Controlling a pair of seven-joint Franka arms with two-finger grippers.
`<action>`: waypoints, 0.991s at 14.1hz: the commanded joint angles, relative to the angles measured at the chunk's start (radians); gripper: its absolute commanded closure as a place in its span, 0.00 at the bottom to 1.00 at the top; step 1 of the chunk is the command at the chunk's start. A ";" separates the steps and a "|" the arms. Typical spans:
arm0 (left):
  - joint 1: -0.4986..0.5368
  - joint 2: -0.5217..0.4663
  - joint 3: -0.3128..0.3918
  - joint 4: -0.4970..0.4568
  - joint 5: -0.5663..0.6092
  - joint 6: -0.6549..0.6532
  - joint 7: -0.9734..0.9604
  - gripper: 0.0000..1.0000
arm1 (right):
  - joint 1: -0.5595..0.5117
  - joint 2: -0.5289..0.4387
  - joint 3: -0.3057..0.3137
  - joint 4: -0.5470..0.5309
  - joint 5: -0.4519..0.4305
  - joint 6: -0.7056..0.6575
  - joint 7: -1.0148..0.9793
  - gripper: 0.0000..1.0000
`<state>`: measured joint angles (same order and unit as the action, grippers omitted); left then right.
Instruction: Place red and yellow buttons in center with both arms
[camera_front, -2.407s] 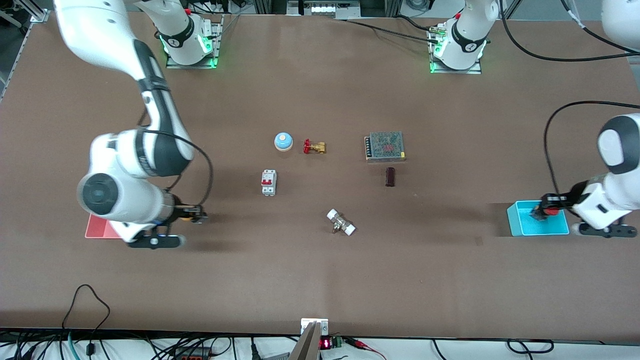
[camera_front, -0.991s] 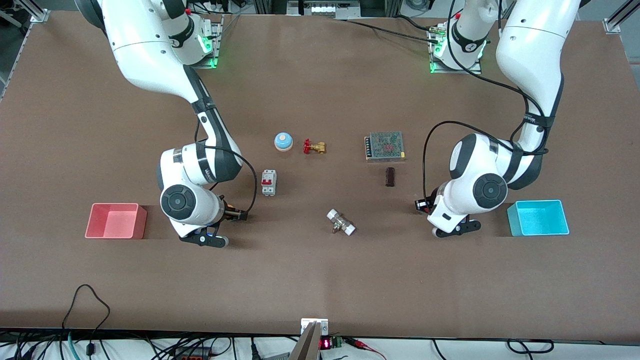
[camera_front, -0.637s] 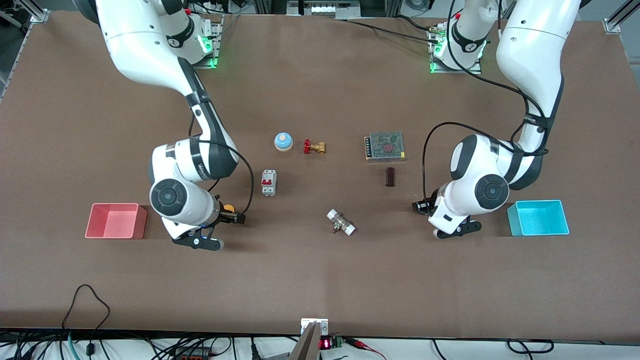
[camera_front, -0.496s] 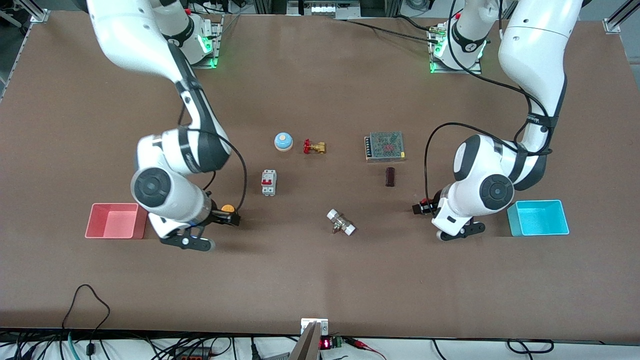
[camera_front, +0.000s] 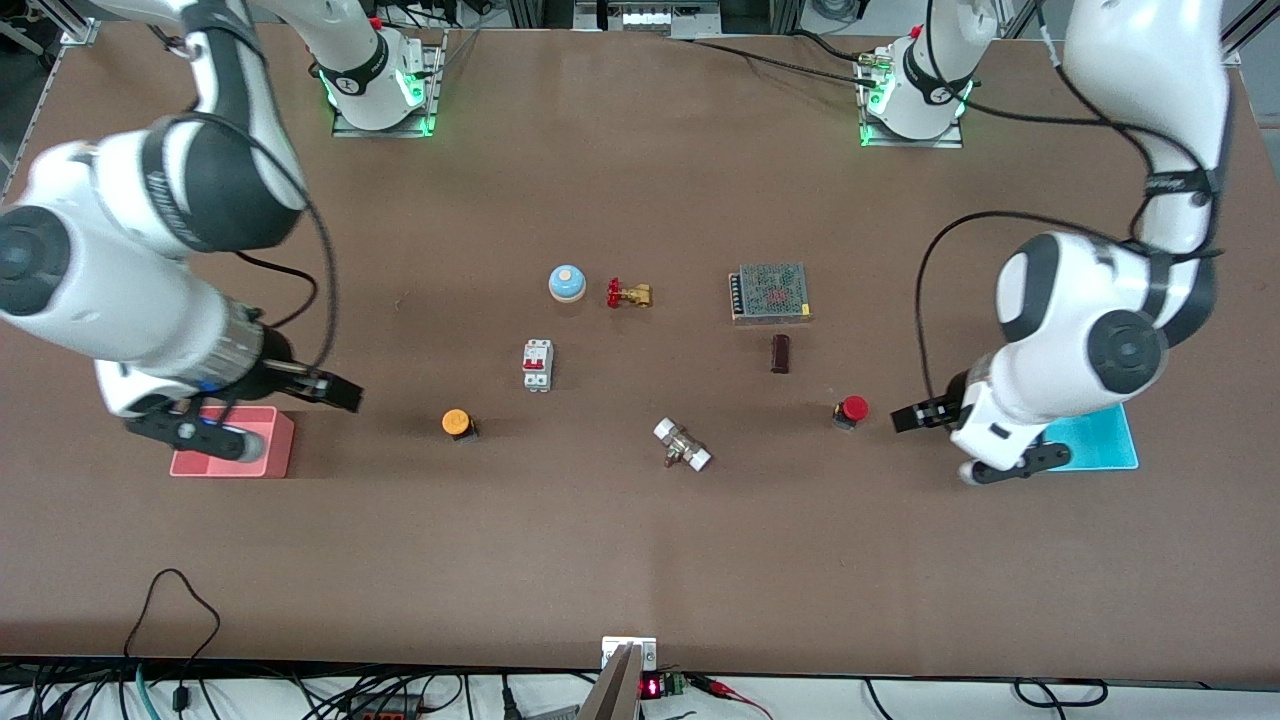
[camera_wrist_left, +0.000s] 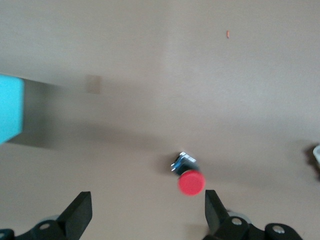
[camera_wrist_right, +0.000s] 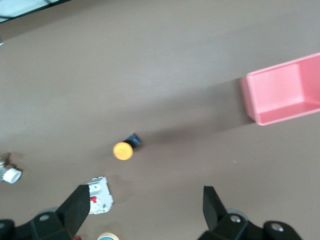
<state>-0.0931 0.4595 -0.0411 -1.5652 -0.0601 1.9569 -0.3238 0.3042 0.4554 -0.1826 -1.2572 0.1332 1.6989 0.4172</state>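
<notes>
The yellow button (camera_front: 456, 423) sits on the bare brown tabletop (camera_front: 600, 520), a little nearer the front camera than the white circuit breaker (camera_front: 537, 365). It also shows in the right wrist view (camera_wrist_right: 123, 150). The red button (camera_front: 851, 410) sits on the table toward the left arm's end and shows in the left wrist view (camera_wrist_left: 191, 182). My right gripper (camera_front: 340, 394) is open and empty, up in the air beside the pink bin (camera_front: 270, 450). My left gripper (camera_front: 908, 418) is open and empty, just clear of the red button, between it and the cyan bin (camera_front: 1110, 450).
A blue bell (camera_front: 567, 283), a brass valve with a red handwheel (camera_front: 628, 294), a grey mesh power supply (camera_front: 769, 293), a dark brown block (camera_front: 781, 353) and a white-ended fitting (camera_front: 682, 445) lie about the table's middle.
Both grippers have let go of their buttons and drawn back toward the bins, rising. The yellow and red buttons now rest on the table where they were set down.
</notes>
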 joint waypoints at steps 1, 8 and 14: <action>0.042 -0.102 -0.002 -0.029 0.049 -0.081 0.098 0.00 | -0.065 -0.047 0.005 -0.025 -0.003 -0.082 -0.114 0.00; 0.137 -0.313 -0.002 -0.038 0.079 -0.220 0.288 0.00 | -0.172 -0.251 -0.015 -0.167 -0.130 -0.137 -0.465 0.00; 0.150 -0.491 -0.002 -0.140 0.080 -0.268 0.367 0.00 | -0.177 -0.320 -0.023 -0.215 -0.121 -0.174 -0.463 0.00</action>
<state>0.0524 0.0549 -0.0390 -1.6048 0.0022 1.6708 0.0094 0.1323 0.1680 -0.2067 -1.4287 0.0204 1.5218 -0.0439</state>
